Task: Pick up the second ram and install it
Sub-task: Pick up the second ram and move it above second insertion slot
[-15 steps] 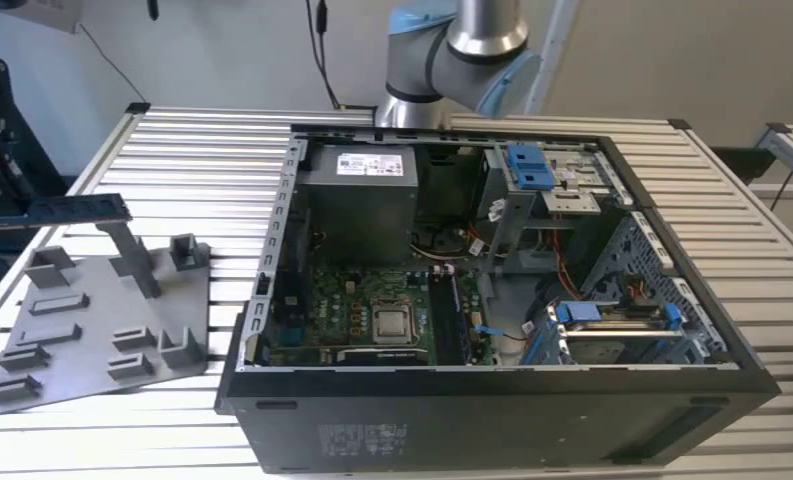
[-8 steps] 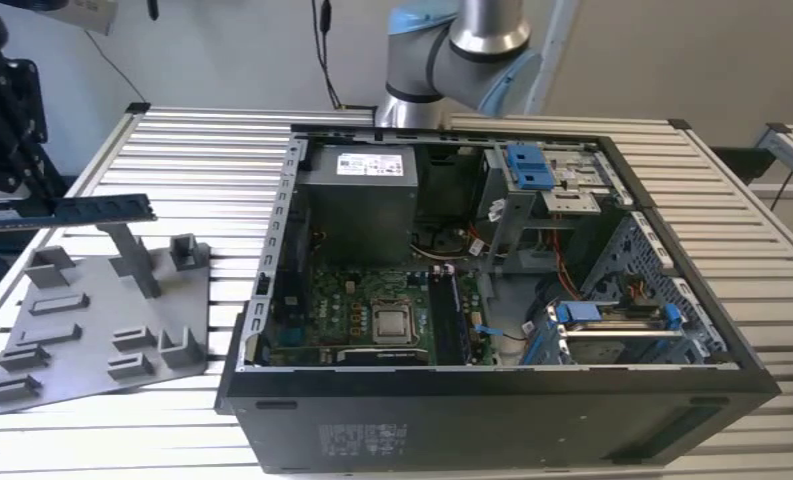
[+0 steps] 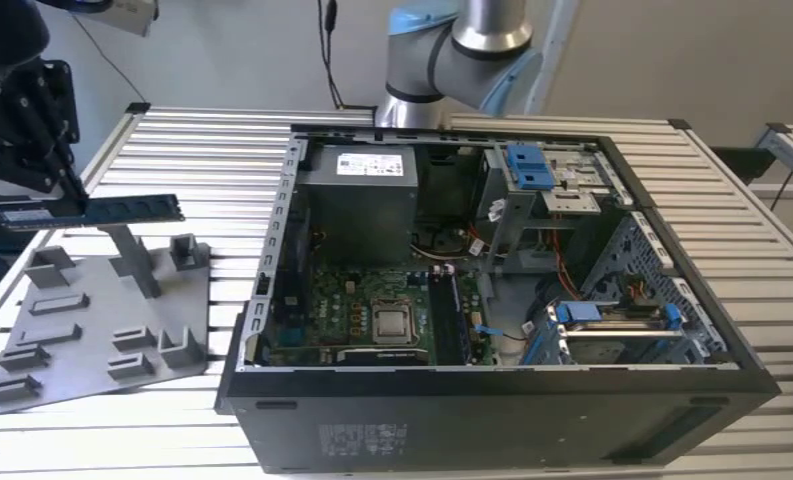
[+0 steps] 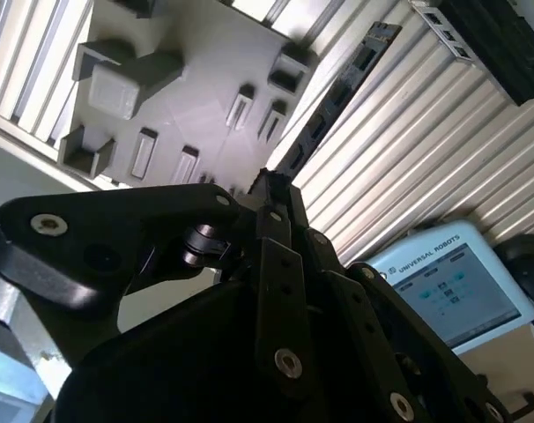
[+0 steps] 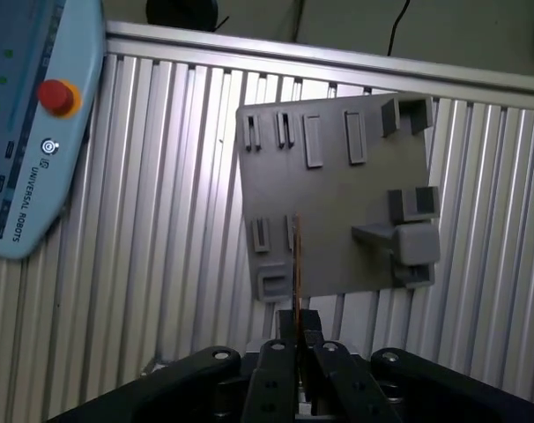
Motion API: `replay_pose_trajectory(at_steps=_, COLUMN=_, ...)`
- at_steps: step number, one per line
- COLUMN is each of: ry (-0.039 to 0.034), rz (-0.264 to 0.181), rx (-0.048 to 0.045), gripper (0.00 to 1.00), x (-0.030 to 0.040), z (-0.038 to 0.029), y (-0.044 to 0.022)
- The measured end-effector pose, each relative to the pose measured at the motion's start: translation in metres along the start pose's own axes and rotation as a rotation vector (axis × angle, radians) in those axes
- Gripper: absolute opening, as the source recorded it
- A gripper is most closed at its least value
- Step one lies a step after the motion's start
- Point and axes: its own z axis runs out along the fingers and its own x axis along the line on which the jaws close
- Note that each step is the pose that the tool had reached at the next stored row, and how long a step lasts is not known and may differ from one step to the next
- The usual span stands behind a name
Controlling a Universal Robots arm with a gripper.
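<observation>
My claw (image 5: 297, 324) sits at six o'clock, its black fingers (image 5: 307, 322) pinched together on the second ram (image 5: 295, 264), which I see edge-on as a thin brownish line running toward twelve o'clock; beneath it lies the grey fixture plate (image 5: 337, 211), flat on the slatted metal table (image 5: 161, 229), with raised blocks on its three o'clock side and shallow slots along its twelve o'clock edge. At ten o'clock from my claw rests a pale blue pendant (image 5: 25, 167) with a red button (image 5: 55, 95); a black cable (image 5: 397, 31) hangs beyond the table's edge at one o'clock.
</observation>
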Motion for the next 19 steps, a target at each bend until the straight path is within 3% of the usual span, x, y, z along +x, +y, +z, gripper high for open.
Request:
replay_pose_trajectory(at_steps=8, ry=0.0018, rz=0.015, rx=0.0002, gripper=0.14, x=0.0004, z=-0.0007, y=-0.0170)
replay_pose_trajectory(at_steps=19, ry=0.0030, rz=0.015, rx=0.0001, gripper=0.14, x=0.0026, z=-0.0020, y=-0.0466)
